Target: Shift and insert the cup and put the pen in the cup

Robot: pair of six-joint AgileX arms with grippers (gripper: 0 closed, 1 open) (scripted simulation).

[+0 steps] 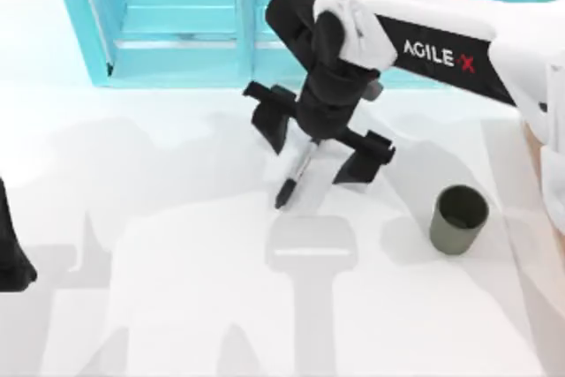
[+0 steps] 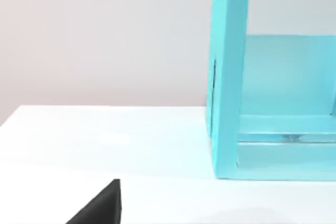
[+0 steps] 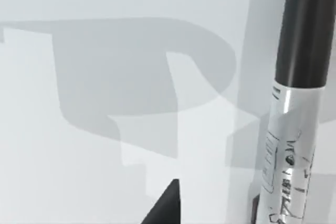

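Note:
The pen (image 1: 296,174), black with a grey-white labelled middle, lies on the white table near the centre, and its far end is hidden under my right gripper (image 1: 313,152). That gripper hangs over the pen, open, with one finger on each side of it and neither touching. In the right wrist view the pen (image 3: 294,103) runs close along one side, and one black fingertip (image 3: 165,208) pokes in at the edge. The olive-grey cup (image 1: 459,218) stands upright to the right of the pen, apart from the gripper.
A cyan open-fronted cabinet (image 1: 177,24) stands along the back of the table; its side wall (image 2: 228,77) is seen in the left wrist view. My left gripper (image 1: 13,253) is parked at the table's left edge.

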